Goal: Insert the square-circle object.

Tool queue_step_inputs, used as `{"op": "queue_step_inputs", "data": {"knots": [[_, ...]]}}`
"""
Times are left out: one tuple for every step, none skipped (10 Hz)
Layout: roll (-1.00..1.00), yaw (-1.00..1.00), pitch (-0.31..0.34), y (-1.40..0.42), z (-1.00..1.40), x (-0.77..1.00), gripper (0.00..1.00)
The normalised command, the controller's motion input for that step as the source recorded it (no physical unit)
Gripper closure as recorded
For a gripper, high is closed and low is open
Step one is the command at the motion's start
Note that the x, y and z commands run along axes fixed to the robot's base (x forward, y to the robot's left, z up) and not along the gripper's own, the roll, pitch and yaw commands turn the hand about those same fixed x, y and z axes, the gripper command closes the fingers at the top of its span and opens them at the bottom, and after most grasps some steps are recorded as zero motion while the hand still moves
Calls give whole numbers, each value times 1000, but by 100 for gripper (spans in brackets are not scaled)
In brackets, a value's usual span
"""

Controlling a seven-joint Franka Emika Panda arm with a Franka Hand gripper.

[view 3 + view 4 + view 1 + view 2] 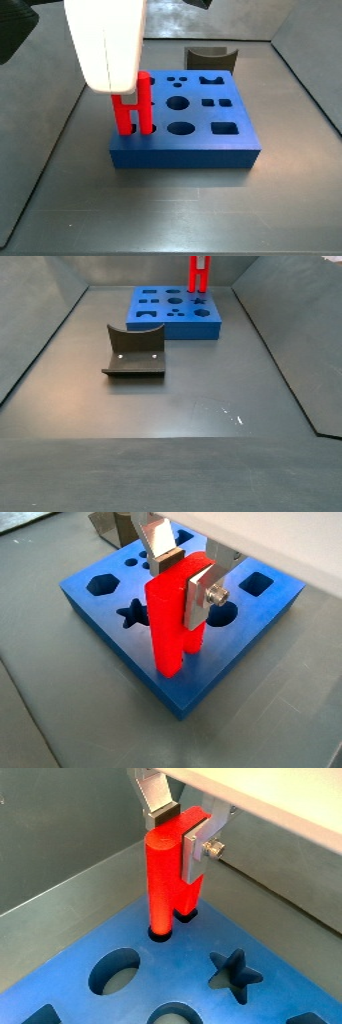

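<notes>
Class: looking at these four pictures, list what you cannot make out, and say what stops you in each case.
- Gripper: hidden behind the white arm in a side view.
- Red piece: top cut off by the frame edge in a side view.
- Blue block holes under the red piece: hidden behind its lower ends in a wrist view.

The gripper (182, 574) shows flat silver metal fingers (162, 540), brushed and faintly shiny, clamped on the red square-circle object (174, 622), which looks like smooth matt plastic. Under it the blue block (254, 617) has the same matt plastic look, with clean-cut holes. The grey floor (201, 406) is smooth with a dull sheen. The dark fixture (134, 353) seems matt, possibly metal, hard to tell from here.
</notes>
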Motion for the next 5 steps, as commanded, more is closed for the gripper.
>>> {"op": "queue_step_inputs", "data": {"knots": [[80,-297,0,31,-700,194,100],[104,-306,19,11,-683,103,100],[111,-231,0,0,-840,0,100],[136,-86,-67,-11,-1000,-17,100],[120,0,-89,-6,-1000,-49,100]]}}
